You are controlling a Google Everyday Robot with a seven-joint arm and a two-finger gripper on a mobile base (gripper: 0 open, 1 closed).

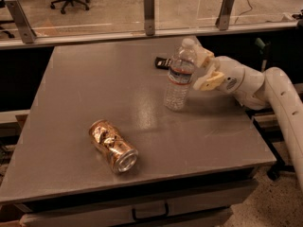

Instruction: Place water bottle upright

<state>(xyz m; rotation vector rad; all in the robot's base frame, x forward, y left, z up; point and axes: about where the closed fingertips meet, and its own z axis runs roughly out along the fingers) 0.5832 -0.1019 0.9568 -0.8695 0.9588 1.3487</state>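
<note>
The water bottle point(180, 77) is clear and ribbed, with a white cap and a thin red-and-white label band. It stands upright on the grey table point(94, 89), right of the middle. My gripper point(202, 70) is just to the right of the bottle at its upper half. Its cream fingers point(208, 82) are spread apart and do not clasp the bottle. The white arm reaches in from the right edge.
A dented gold-and-silver can point(113, 145) lies on its side near the table's front left. A small black object point(162, 62) lies just behind the bottle. A glass barrier with metal posts point(149, 13) runs along the far edge.
</note>
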